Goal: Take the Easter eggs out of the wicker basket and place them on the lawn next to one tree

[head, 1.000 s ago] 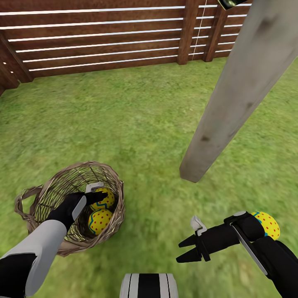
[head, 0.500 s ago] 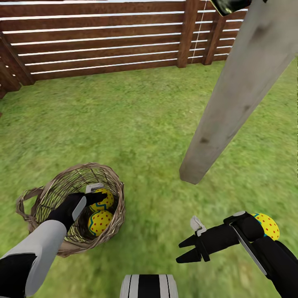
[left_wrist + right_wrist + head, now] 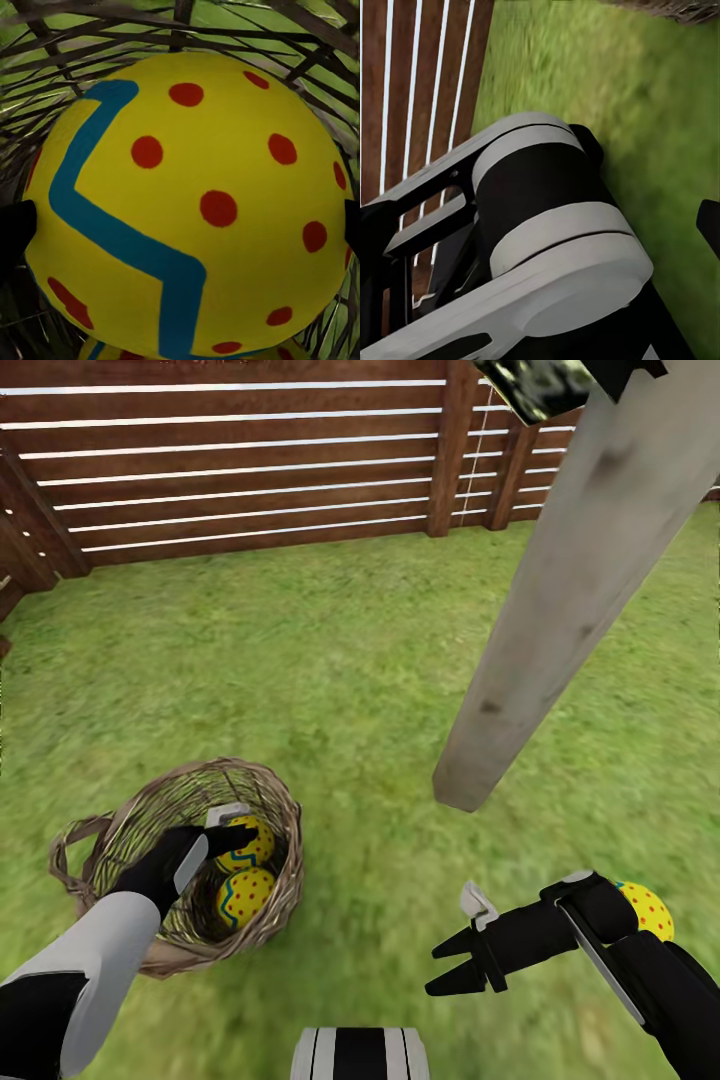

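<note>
Right, my left end effector (image 3: 232, 822) is down inside the wicker basket (image 3: 110, 830), fingers either side of the upper Easter egg (image 3: 250, 842), apparently gripping it; the second egg (image 3: 243, 895) lies just beneath. My right end effector (image 3: 465, 950) hangs open over the lawn (image 3: 330, 660). The third egg (image 3: 648, 910) rests near the tree trunk (image 3: 560, 590).

two eggs (image 3: 243, 895) lie in the wicker basket (image 3: 275, 805) on the lawn (image 3: 330, 660), left of the tree trunk (image 3: 560, 580); a third egg (image 3: 650, 908) lies right, the fence (image 3: 250, 460) behind.
</note>
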You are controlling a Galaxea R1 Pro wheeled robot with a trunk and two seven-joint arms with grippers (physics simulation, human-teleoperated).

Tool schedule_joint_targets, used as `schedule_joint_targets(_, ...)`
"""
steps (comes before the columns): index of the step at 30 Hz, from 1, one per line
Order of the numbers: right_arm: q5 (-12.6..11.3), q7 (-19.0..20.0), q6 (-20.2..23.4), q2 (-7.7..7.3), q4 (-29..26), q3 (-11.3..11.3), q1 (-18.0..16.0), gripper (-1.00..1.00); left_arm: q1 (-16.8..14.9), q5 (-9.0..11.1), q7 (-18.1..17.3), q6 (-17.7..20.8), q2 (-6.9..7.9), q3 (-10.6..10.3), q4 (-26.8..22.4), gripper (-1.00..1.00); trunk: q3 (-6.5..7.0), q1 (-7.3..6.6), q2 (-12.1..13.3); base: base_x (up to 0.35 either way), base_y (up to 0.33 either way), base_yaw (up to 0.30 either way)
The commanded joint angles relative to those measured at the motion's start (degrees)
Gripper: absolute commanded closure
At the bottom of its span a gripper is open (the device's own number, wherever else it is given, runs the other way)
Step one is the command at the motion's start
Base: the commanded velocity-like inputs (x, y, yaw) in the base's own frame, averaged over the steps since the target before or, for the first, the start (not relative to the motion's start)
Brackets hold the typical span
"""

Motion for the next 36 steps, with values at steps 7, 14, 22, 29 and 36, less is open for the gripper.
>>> schedule_joint_targets(7,-0.3,-0.08,0.58,-0.05,-0.01,0.09,-0.04,-1.0,-0.01,0.27,0.09,0.42,0.27,0.07,0.11,1.0,1.52,-0.19,0.08,0.0,0.0,0.0)
schedule_joint_targets(14,-0.3,-0.08,0.58,-0.05,-0.01,0.09,-0.04,-1.0,-0.01,0.31,3.15,1.23,0.78,0.12,0.48,1.0,3.07,-0.37,0.17,0.0,0.0,0.0)
schedule_joint_targets(22,-0.3,-0.08,0.58,-0.05,-0.01,0.09,-0.04,-1.0,0.07,0.27,3.26,3.04,0.8,0.08,0.47,1.0,4.84,-0.57,0.28,0.0,0.0,0.0)
schedule_joint_targets(29,-0.32,-0.13,0.58,-0.02,0.04,0.15,-0.04,-1.0,0.08,0.27,4.09,5.22,0.8,0.12,0.55,1.0,6.39,-0.76,0.37,0.0,0.0,0.0)
schedule_joint_targets(36,-0.44,-0.16,0.58,0.01,0.07,0.18,-0.04,-1.0,0.06,0.34,5.66,9.86,1.05,0.19,0.3,1.0,7.94,-0.94,0.47,0.0,0.0,0.0)
